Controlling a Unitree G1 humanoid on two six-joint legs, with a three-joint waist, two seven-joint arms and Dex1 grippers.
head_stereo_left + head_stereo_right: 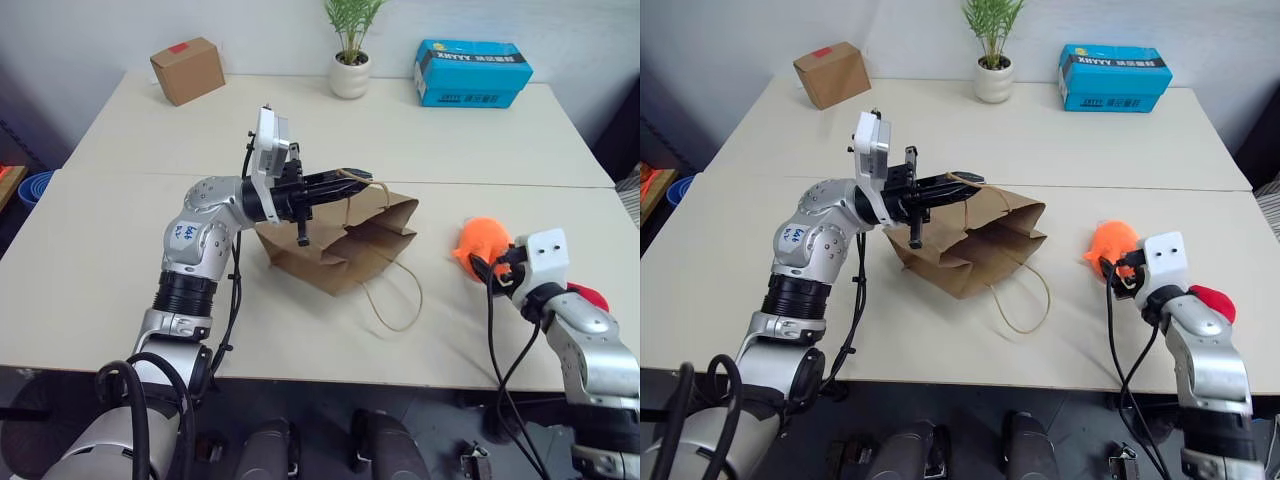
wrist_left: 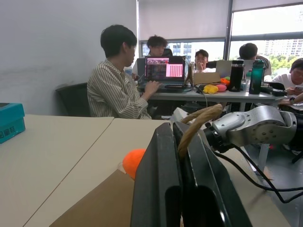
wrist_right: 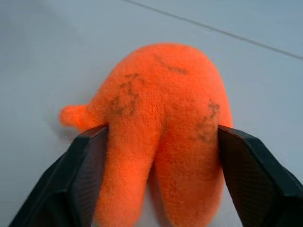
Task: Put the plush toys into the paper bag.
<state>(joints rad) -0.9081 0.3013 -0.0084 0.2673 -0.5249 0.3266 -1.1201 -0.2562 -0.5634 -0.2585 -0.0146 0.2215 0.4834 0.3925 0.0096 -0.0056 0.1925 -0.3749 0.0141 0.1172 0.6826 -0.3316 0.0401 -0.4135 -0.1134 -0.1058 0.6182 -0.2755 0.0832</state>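
The brown paper bag (image 1: 350,245) lies tilted on the table's middle, its mouth facing right. My left gripper (image 1: 360,180) is shut on one twine handle (image 2: 199,120) and holds the upper edge up. The other handle (image 1: 395,300) lies loose on the table. To the right, the orange plush toy (image 1: 482,240) rests on the table. My right gripper (image 1: 492,262) is closing around it, with a pad on either side. The red plush toy (image 1: 590,297) lies just behind my right forearm near the table's right edge.
At the back of the table stand a small cardboard box (image 1: 187,70) on the left, a potted plant (image 1: 350,60) in the middle and a blue box (image 1: 472,72) on the right. Several people (image 2: 118,80) sit at desks beyond the table.
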